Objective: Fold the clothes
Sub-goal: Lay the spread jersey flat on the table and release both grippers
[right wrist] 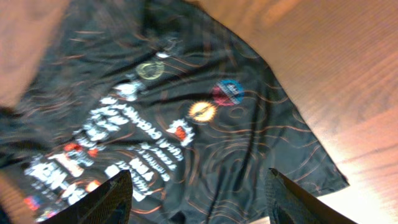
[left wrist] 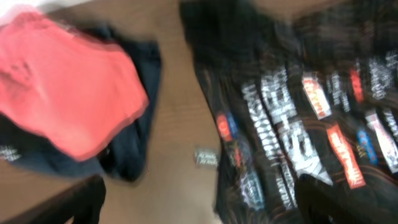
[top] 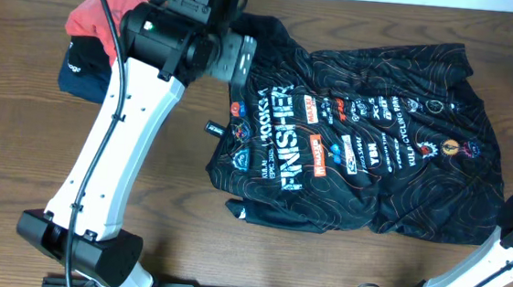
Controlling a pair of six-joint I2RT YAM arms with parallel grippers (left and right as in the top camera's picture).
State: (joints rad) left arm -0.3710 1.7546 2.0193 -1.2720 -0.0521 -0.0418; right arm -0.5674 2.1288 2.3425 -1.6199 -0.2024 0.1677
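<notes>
Left pincer point(left wrist: 202, 190) wide above jersey point(left wrist: 292, 99)

The black jersey point(top: 367, 143) covers most of the counter's point(top: 15, 180) middle and right. Bare wood is left along the front edge, in a narrow strip at the far right, and over a wide stretch on the left. The left arm point(top: 114, 151) slants across that left stretch from front to back, its wrist over the jersey's back-left corner. A coral garment point(top: 97, 7) lies on a navy garment point(top: 83, 73) in the back-left corner. The lane between this pile and the jersey is bare wood with a small tag point(top: 214, 128) in it. The right arm point(top: 504, 255) blocks the front-right corner. The left claw point(left wrist: 199, 208) hangs with jaws spread wide, the right claw with jaws partly open.
</notes>
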